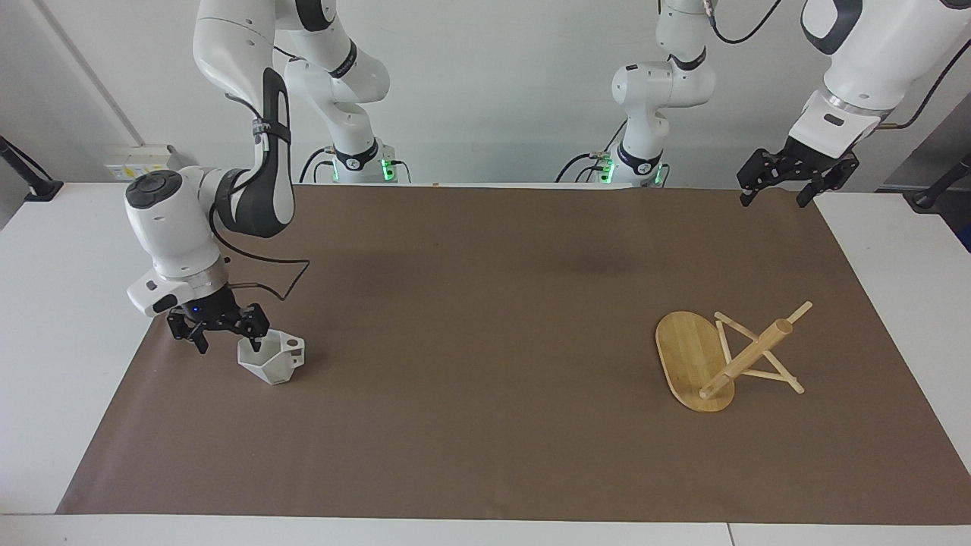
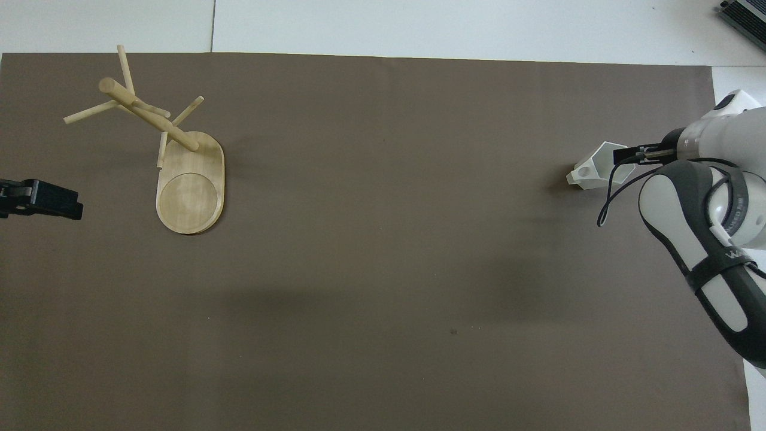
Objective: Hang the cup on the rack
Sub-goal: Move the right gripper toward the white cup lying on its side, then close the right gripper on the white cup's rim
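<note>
Cup (image 1: 271,359): upright on the brown mat (image 1: 485,318), toward the right arm's end, well apart from the rack; mouth up, handle toward the rack, so the rim wall is free to pinch.
Right gripper (image 1: 225,334): low at the cup, fingers spread, one fingertip over the mouth and the other outside the wall; probably straddling the rim for a grasp, nothing gripped yet.
Rack (image 1: 721,356): upright on its oval base toward the left arm's end; pegs bare, cup not yet hung.
Left gripper (image 1: 785,178): fingers spread, empty, raised over the mat's corner, nearer the robots than the rack; waiting, clear of the pegs.
</note>
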You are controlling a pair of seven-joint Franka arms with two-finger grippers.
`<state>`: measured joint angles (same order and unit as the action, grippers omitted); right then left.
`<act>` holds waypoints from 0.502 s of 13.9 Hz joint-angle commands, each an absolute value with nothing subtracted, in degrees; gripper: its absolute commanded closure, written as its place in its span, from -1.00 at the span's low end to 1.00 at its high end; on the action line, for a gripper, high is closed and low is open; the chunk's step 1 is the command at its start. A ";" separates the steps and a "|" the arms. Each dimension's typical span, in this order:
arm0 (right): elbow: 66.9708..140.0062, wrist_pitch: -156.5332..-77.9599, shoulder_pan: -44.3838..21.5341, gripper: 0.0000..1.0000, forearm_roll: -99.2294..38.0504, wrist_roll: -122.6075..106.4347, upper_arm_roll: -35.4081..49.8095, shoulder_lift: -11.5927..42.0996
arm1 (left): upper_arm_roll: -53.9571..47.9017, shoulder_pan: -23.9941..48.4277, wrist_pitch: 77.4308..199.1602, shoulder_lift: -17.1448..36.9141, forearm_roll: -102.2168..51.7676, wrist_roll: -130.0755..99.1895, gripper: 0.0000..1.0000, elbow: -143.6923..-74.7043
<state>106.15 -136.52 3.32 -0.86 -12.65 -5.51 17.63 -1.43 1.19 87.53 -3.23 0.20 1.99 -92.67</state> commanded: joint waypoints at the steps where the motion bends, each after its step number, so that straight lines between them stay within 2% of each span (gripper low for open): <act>1: 107.05 -138.34 3.78 -1.00 -1.93 -13.98 -5.19 17.93 | -1.49 1.05 87.45 -4.13 0.97 1.41 -1.00 -93.52; 6: 107.05 -137.64 3.78 -1.00 -1.93 -13.71 -5.19 17.84 | -1.49 1.05 87.45 -4.13 0.97 1.49 -1.00 -93.52; 7: 107.05 -137.55 3.78 -0.89 -1.93 -13.71 -5.19 17.84 | -1.49 1.05 87.45 -4.13 0.97 1.49 -1.00 -93.52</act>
<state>106.43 -136.70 3.32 -0.86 -12.65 -5.51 17.92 -1.43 1.19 87.53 -3.23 0.20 1.99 -92.67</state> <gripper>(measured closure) 0.004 0.000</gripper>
